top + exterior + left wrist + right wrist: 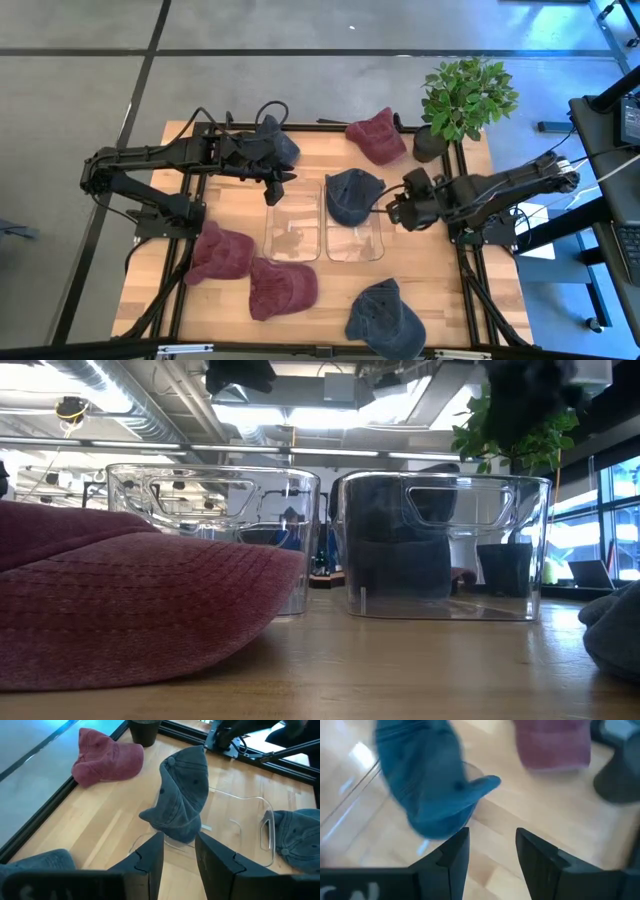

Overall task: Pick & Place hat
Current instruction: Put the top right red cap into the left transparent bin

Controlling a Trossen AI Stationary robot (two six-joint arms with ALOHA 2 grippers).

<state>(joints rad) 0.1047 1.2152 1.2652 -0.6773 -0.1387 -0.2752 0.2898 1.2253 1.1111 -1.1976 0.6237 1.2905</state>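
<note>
A blue hat [350,195] lies draped over the far rim of the right clear bin [355,245], partly hanging into it. In the low view the blue hat [400,550] shows dark through the bin wall. My right gripper [392,207] is open, just right of this hat. In its wrist view the right gripper [491,840] has the hat [425,785] ahead of its fingertips, with no contact showing. My left gripper [273,190] hovers over the left clear bin [292,225]. The open left gripper [180,852] points at the hat [182,795] from a distance.
Red hats lie far right [378,137], near left [220,252] and near centre [282,287]. Another blue hat [278,142] sits by my left wrist, and one lies at the near edge [385,315]. A potted plant [465,95] stands at the far right corner.
</note>
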